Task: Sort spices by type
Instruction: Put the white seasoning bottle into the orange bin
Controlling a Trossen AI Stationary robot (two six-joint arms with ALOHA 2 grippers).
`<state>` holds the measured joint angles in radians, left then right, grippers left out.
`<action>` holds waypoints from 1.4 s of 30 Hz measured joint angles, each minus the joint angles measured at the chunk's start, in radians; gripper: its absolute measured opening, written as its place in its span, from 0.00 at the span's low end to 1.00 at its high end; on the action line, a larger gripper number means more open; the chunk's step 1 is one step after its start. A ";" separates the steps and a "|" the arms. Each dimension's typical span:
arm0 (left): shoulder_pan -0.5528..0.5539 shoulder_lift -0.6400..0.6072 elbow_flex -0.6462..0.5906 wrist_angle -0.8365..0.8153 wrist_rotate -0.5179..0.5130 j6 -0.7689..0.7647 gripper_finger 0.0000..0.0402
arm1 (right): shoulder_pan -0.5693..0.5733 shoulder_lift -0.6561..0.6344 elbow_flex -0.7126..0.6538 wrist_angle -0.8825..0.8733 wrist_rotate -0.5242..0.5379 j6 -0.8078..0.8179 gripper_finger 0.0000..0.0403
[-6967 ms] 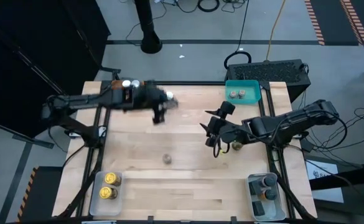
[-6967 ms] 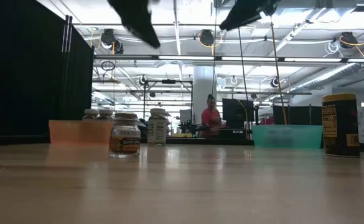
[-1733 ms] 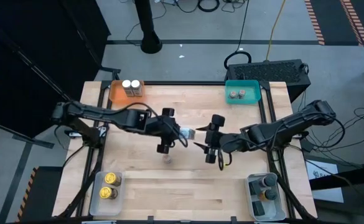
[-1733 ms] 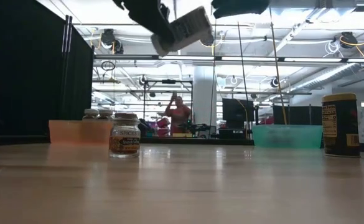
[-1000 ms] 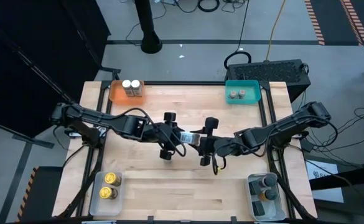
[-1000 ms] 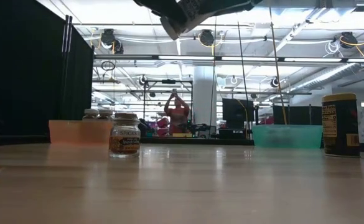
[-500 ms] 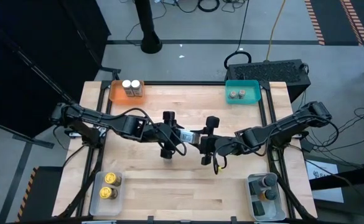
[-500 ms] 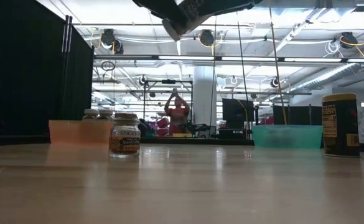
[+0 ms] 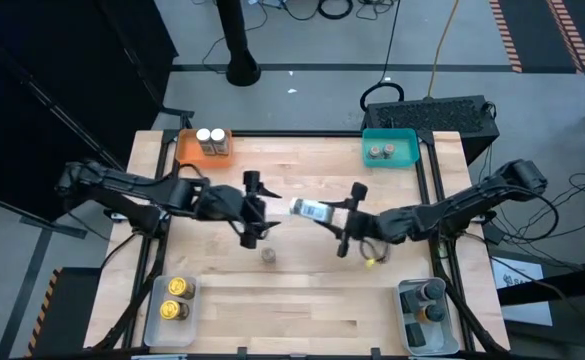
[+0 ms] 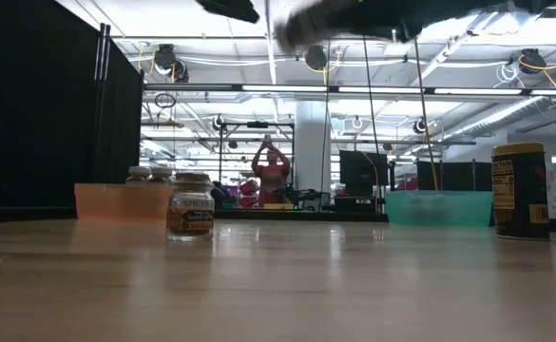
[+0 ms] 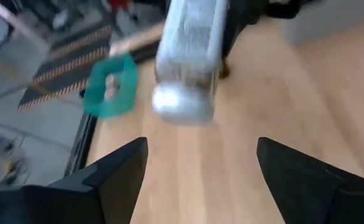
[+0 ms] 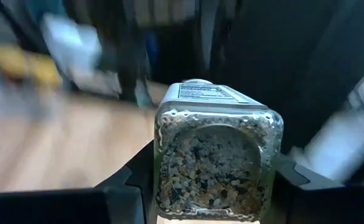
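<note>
Mid-air above the middle of the wooden tabletop, the right end effector has its two dark fingers clamped on a clear square-sided glass spice jar with a white label, lying tilted on its side; the right wrist view shows speckled pale and dark grains through its base. The left end effector hovers just beside and clear of that jar, its fingers spread wide and empty. A small grey-lidded brownish jar stands upright alone on the tabletop, toward the near edge below the two end effectors. An orange rectangular tray at the far left corner holds two white-topped pale jars. A teal rectangular tray at the far right corner holds two grey-lidded jars. A clear tray at the near left corner holds two yellow-topped jars; a clear tray at the near right corner holds two dark jars. A person in a red top stands in the room beyond
</note>
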<state>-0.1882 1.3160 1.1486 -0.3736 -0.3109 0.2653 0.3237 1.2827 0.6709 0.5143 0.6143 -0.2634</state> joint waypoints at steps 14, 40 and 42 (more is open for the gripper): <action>-0.137 0.015 -0.438 1.234 0.121 0.159 0.77 | 0.031 0.103 -0.158 0.855 -0.532 -0.213 0.40; -0.095 0.183 -0.242 1.261 0.229 0.186 0.77 | 0.023 0.144 -0.158 0.881 -0.429 -0.222 0.40; -0.085 0.183 -0.242 1.261 0.227 0.186 0.77 | 0.022 0.144 -0.158 0.881 -0.428 -0.222 0.40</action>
<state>-0.2728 1.4986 0.9062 0.8872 -0.0843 0.4511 0.3458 1.4265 0.5133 1.3956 0.1860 -0.4854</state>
